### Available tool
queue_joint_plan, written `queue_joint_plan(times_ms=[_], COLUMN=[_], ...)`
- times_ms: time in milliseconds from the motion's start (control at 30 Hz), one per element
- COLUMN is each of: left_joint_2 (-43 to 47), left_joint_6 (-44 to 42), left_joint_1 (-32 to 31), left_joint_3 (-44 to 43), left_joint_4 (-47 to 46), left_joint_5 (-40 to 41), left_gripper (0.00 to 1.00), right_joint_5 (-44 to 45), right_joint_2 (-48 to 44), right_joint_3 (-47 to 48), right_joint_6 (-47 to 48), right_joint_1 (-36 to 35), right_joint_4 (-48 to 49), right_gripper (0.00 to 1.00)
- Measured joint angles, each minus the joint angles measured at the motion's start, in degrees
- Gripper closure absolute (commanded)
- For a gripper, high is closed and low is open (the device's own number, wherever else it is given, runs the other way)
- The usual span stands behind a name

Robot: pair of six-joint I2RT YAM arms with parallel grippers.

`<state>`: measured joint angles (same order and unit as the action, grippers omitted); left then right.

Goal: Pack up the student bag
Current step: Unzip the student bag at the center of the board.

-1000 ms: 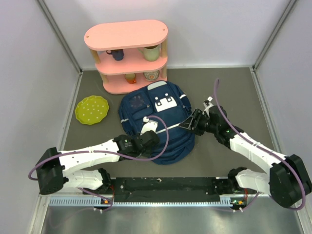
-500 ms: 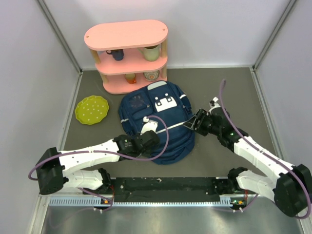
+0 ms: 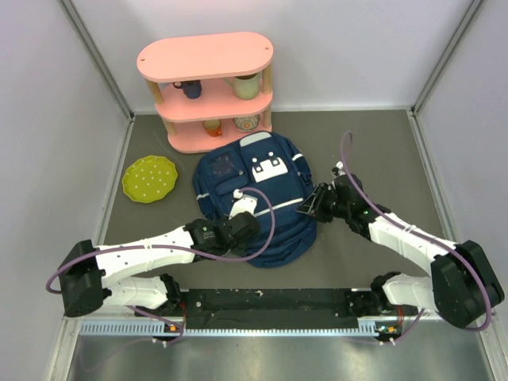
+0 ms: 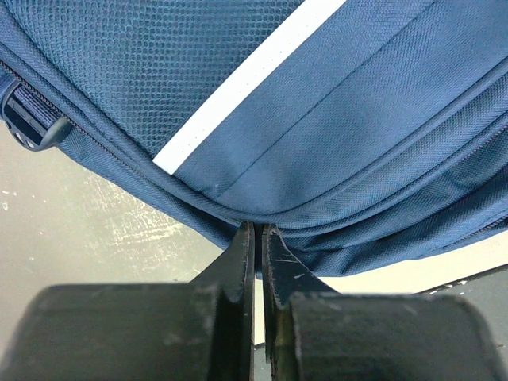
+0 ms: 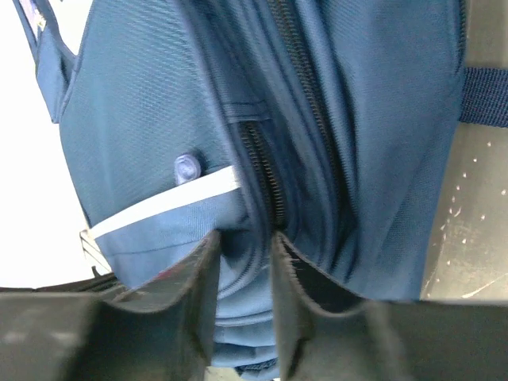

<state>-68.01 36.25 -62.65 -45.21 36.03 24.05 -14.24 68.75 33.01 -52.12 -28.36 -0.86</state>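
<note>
Mid-table, just near of the pink shelf [image 3: 206, 59]: student bag [image 3: 218, 186] lying flat, front side up, top end toward the shelf, green plate [image 3: 149, 178] off to its left.
Feel: soft navy fabric and floppy. It looks fairly empty, so probably light. It'll likely sag and bunch instead of lifting as one piece.
Slippy?: woven cloth, so probably grippy enough, but a thin fold could slide out of a pinch.
Left gripper [image 4: 255, 230]: clamped tight, tips right at an edge seam of the bag below the white stripe [image 4: 238, 87]. Can't tell if any cloth is caught.
Right gripper [image 5: 244, 238]: jaws apart, straddling a ridge of fabric by the zipper [image 5: 266, 171] on the bag's right side. Can't tell whether it's biting.
Where to grab: the fold beside the zipper or the zipper pull, with the other arm pinning an edge so the mouth can open.
</note>
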Motion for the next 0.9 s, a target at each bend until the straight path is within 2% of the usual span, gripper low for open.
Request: queue_joint_plan(times_ms=[67,333,700,900], left_joint_2=[0.0,0.02,0.72,0.22], left_joint_6=[-0.24,-1.81,-3.1,-1.36], left_joint_1=[0.0,0.72,8.59,10.47], left_joint_3=[-0.02,-0.02,-0.37,-1.6], left_joint_4=[0.0,0.26,1.44,2.21], left_joint_5=[0.07,1.51,1.84,1.03], left_gripper=[1.0,1.0,1.0,1.0], right_joint_5=[0.07,0.98,-0.63,-0.92], right_joint_2=[0.59,2.29,4.17,4.52], right_joint_3=[0.0,3.15,6.91,7.63], right_joint_6=[0.11,2.14,3.08,3.41], right_joint_1=[0.02,0.02,0.02,0.11], right_joint_4=[-0.17,-3.72,-4.92,-4.66], right_gripper=[1.0,1.0,1.0,1.0])
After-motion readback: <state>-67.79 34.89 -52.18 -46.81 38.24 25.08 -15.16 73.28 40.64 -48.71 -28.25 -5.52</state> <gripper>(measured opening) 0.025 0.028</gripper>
